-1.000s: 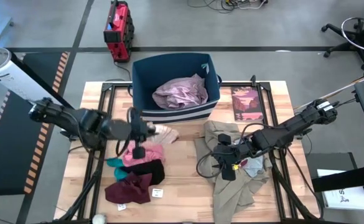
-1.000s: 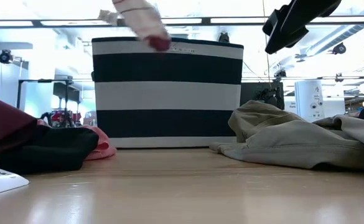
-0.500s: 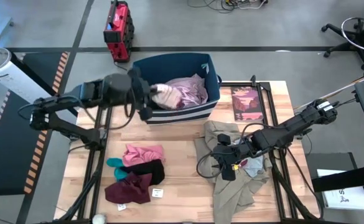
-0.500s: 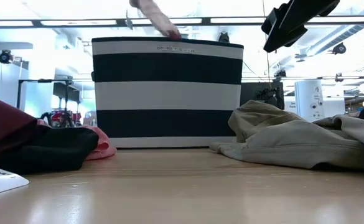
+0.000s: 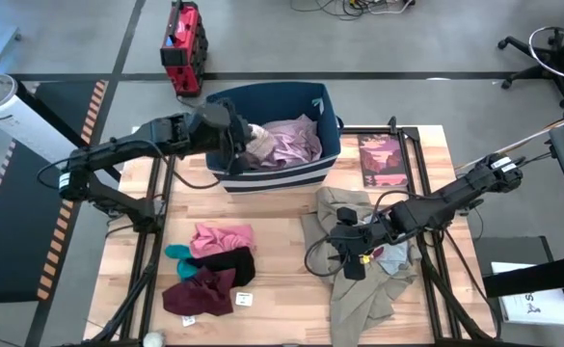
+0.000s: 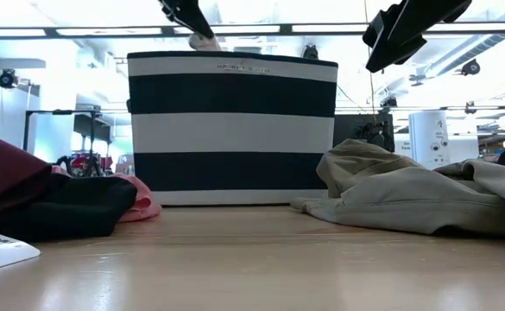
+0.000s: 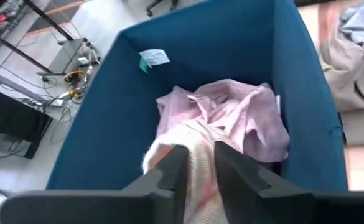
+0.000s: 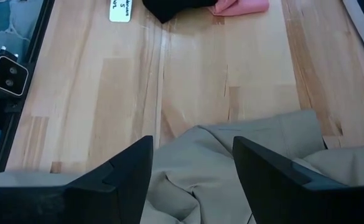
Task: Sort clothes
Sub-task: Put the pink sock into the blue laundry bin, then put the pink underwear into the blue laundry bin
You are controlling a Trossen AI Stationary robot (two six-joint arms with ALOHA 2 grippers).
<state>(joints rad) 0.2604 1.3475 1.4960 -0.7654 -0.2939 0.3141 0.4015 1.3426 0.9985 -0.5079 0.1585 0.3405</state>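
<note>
My left gripper is over the left part of the navy striped bin, shut on a small pale cream-pink piece. In the low view only a bit of this piece shows, at the bin's top edge under the gripper. The mauve-pink shirt lies inside the bin. My right gripper is open above the khaki trousers, which lie spread on the table's right. Pink, teal, black and maroon pieces lie at the near left. My left gripper pinches a bunched part of the pale piece between its two fingers. The fingers come slanting down from the table's left over the bin's mouth. The piece hangs below them, over the mauve shirt; whether it touches the shirt I cannot tell.
A flat reddish book lies right of the bin. A pale grey piece lies on the trousers by my right gripper. A white tag lies beside the maroon piece. Bare wood shows between the two clothes piles.
My left gripper has carried the pale piece up from the table near the pink piece toward the far edge. It has gone over the bin's left rim and then on over the bin's mouth. The piece has gone from in front of the bin to over its mouth.
</note>
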